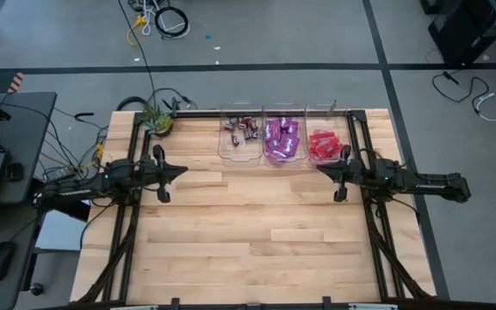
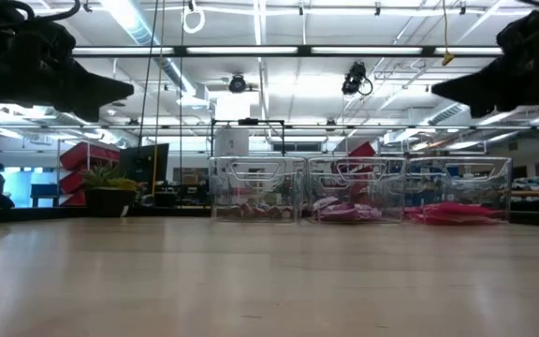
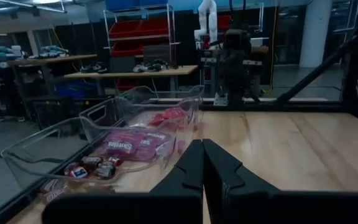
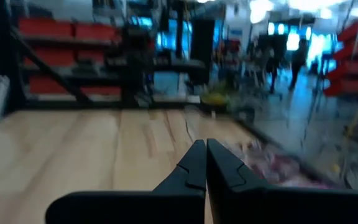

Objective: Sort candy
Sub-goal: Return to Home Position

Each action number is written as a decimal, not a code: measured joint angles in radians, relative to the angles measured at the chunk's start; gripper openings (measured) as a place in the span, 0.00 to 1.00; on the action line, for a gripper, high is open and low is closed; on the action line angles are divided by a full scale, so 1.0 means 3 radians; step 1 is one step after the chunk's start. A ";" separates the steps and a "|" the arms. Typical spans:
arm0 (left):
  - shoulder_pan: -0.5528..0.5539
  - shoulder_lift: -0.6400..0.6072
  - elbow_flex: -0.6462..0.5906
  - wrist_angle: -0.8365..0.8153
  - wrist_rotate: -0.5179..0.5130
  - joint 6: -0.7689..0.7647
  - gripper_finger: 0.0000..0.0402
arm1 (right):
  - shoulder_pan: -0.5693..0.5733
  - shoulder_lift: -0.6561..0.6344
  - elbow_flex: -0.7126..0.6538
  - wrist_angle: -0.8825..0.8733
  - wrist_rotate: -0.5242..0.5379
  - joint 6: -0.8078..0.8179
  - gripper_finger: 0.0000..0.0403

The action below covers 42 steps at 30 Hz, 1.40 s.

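Taking the high view as a clock face with 12 at the table's far edge, three clear bins (image 1: 263,129) stand in a row just beside one another along that edge, from 12 towards 1. All the candy lies inside them. The brown candy (image 1: 241,131) is in the bin at 12, the purple candy (image 1: 282,138) is in the middle one, and the red candy (image 1: 324,145) is in the bin nearest 1. No sweet lies on the bare wood.

The left gripper (image 1: 182,172) sits at about 10 o'clock, pointing in towards the centre, with its arm running out over the 9 o'clock edge. Its own wrist camera shows the two fingers (image 3: 188,168) pressed together, holding nothing. The right gripper (image 1: 319,167) mirrors it at about 2 o'clock, its arm leaving over the 3 o'clock edge. Its fingers (image 4: 191,165) are likewise pinched together and empty. From above, its tip lies just on the 6 o'clock side of the red bin's near corner. The low view shows both grippers held high, well above the bin rims and the tabletop.

The table (image 1: 248,241) is bare wood from the centre down to the 6 o'clock edge, and the gap between the two tips is also open. A small potted plant (image 1: 156,120) stands in the 11 o'clock corner, apart from the brown bin. Dark frame rails run along the 9 and 3 o'clock sides under the arms.
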State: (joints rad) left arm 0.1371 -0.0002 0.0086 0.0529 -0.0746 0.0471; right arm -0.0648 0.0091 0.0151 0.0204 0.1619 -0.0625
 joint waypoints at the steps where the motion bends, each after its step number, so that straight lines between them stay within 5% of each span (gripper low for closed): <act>1: -0.0001 0.0000 0.0000 -0.0004 0.0000 -0.0004 0.00 | 0.0048 -0.0029 0.0002 0.0022 0.0012 -0.0032 0.00; 7: -0.0004 0.0000 -0.0001 0.0004 -0.0008 -0.0024 0.00 | 0.0314 -0.0022 0.0020 0.0000 0.0354 -0.0125 0.00; 42: 0.0000 0.0000 -0.0003 0.0012 -0.0017 -0.0076 0.03 | 0.0344 0.0117 0.0019 0.0001 0.0355 -0.0089 0.01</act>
State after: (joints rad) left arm 0.1371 -0.0002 0.0078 0.0566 -0.0795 0.0242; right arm 0.0383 0.0441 0.0208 0.0208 0.2684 -0.0891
